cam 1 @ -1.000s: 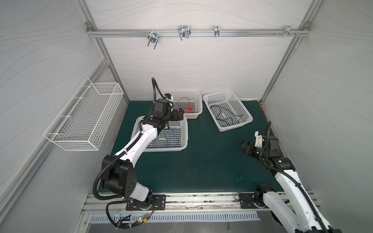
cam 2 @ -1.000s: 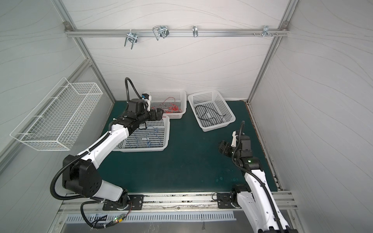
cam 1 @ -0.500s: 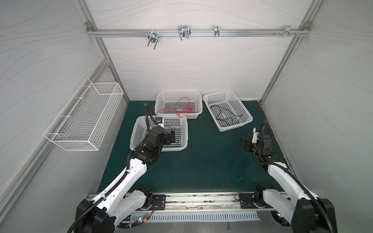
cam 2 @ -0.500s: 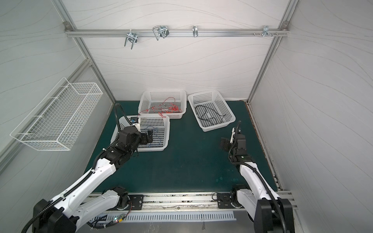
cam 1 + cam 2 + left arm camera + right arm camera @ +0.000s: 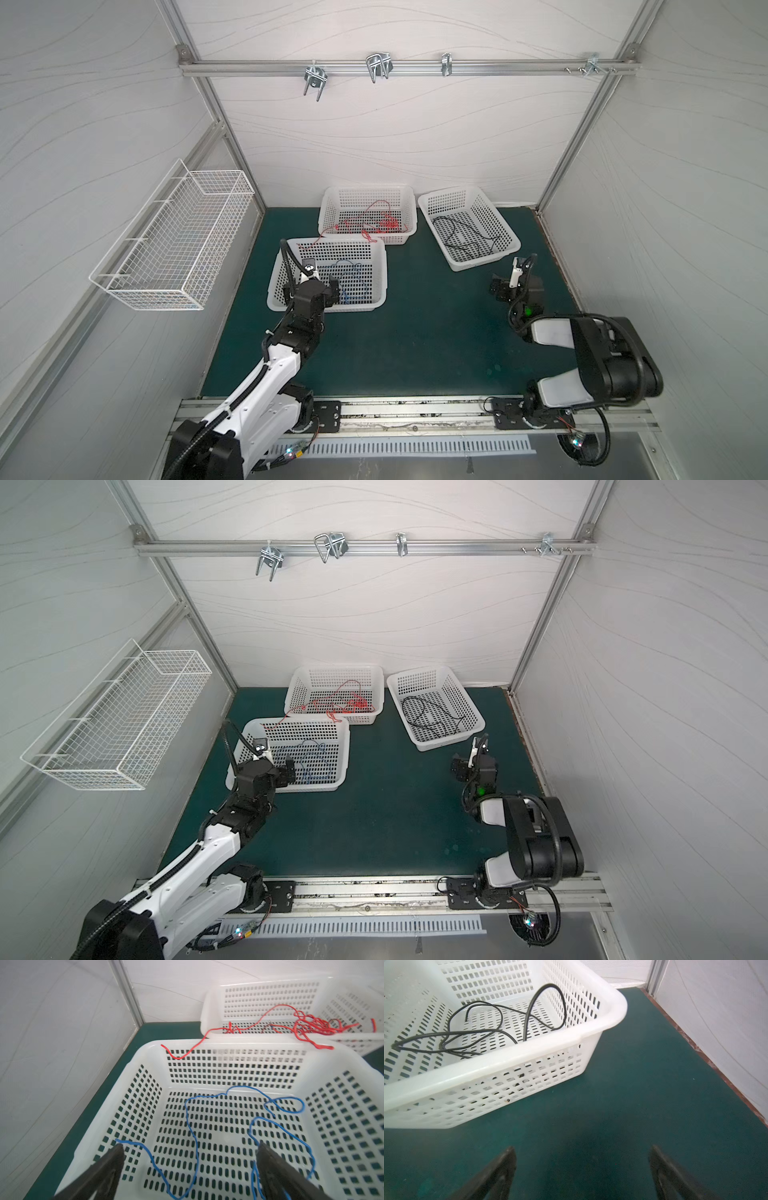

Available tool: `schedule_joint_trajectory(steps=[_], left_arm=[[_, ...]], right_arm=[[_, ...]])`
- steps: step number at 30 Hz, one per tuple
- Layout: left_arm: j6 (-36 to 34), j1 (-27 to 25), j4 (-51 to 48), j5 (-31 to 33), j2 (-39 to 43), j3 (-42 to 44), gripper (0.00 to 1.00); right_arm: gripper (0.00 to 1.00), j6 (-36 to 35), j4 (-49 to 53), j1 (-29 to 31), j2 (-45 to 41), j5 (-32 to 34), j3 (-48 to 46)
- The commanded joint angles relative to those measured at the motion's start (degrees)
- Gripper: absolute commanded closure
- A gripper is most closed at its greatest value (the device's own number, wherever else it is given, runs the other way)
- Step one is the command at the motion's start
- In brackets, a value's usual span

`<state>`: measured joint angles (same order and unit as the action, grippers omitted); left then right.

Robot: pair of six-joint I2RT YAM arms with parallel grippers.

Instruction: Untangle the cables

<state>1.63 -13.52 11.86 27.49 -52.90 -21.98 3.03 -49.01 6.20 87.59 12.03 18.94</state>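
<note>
A blue cable point(image 5: 192, 1132) lies loose on the floor of the front-left white basket point(image 5: 328, 307). My left gripper point(image 5: 190, 1146) hangs open over that basket's near edge, with a stretch of the blue cable below and between its fingers and nothing held. A tangle of red cables point(image 5: 376, 224) fills the rear basket point(image 5: 365, 193). One red strand point(image 5: 180, 1056) trails over onto the front-left basket's rim. A black cable point(image 5: 477, 1031) is coiled in the right basket point(image 5: 529, 1053). My right gripper point(image 5: 583, 1148) is open and empty over the green mat in front of that basket.
A white wire basket point(image 5: 174, 237) hangs on the left wall. A metal rail with hooks point(image 5: 378, 68) crosses the back wall. Bare green mat point(image 5: 415, 332) lies between the arms. The right wall's edge point(image 5: 716, 1068) runs close beside the right gripper.
The left arm has drawn back from the rear basket to the front-left basket's near edge. The right arm has folded back toward its base, its gripper staying in front of the right basket.
</note>
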Motion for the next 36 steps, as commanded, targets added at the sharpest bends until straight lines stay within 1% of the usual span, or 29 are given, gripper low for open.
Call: schedule_joint_trajectory(steps=[1,2,4,6,9,15,17,19,22,24,25,26,28,30,32,35,36], left_arm=[[-0.85,1.72,14.43,-2.08,-4.64,1.70,0.01],[-1.24,2.06,15.56,-2.32,-6.25,1.74,0.01],[-1.99,2.73,19.11,-3.44,-9.80,2.26,0.01],[-1.76,3.87,23.07,-5.15,-12.61,2.97,0.01],[-1.04,5.61,29.42,-7.12,-16.78,3.78,0.01],[-2.82,8.00,35.06,-9.52,-25.76,1.90,0.01],[-3.04,8.39,32.51,-10.97,-26.80,0.28,0.01],[-3.65,8.42,33.71,-10.86,-28.83,-0.26,0.01],[-4.09,8.81,42.20,-9.29,-34.41,0.48,0.02],[-0.80,11.06,37.59,-12.41,-33.17,0.36,0.03],[-0.40,11.48,41.53,-12.40,-34.96,1.24,0.04],[-1.69,11.50,47.60,-11.27,-37.42,1.93,0.03],[0.15,11.53,37.32,-12.01,-34.43,-0.19,0.02],[-0.59,11.67,40.89,-9.71,-37.23,-1.23,0.01],[0.85,11.84,36.40,-9.93,-35.78,-1.80,0.00],[0.37,11.85,39.16,-9.66,-36.66,-1.41,0.00],[0.56,11.85,38.57,-9.70,-36.43,-1.41,0.00]], right_arm=[[0.01,-5.26,-8.92,2.09,1.69,-2.88,0.15],[0.01,-5.43,-3.81,2.42,0.93,-3.85,1.44],[0.01,-6.66,-4.73,2.99,2.97,-3.25,2.91],[0.01,-4.68,1.71,1.71,1.96,-4.67,5.20],[0.01,-3.38,3.88,-0.26,2.33,-7.48,6.50],[0.01,-3.05,4.18,-0.80,2.35,-8.58,6.73],[0.01,-3.16,4.24,-0.84,2.32,-8.63,6.72],[0.01,-3.11,4.14,-0.84,2.31,-8.64,6.64],[0.01,-3.08,4.27,-0.84,2.28,-8.85,6.70],[0.01,-3.08,4.27,-0.90,2.31,-8.90,6.73],[0.01,-3.05,4.28,-0.94,2.27,-8.92,6.68],[0.01,-3.10,4.28,-0.98,2.28,-8.88,6.72],[0.01,-3.12,4.34,-0.93,2.32,-8.92,6.80],[0.01,-3.03,4.39,-0.99,2.39,-9.12,6.79],[0.01,-3.03,4.46,-1.02,2.41,-9.17,6.88],[0.01,-3.03,4.49,-1.08,2.43,-9.25,6.90],[0.01,-3.03,4.45,-1.10,2.42,-9.31,6.94]])
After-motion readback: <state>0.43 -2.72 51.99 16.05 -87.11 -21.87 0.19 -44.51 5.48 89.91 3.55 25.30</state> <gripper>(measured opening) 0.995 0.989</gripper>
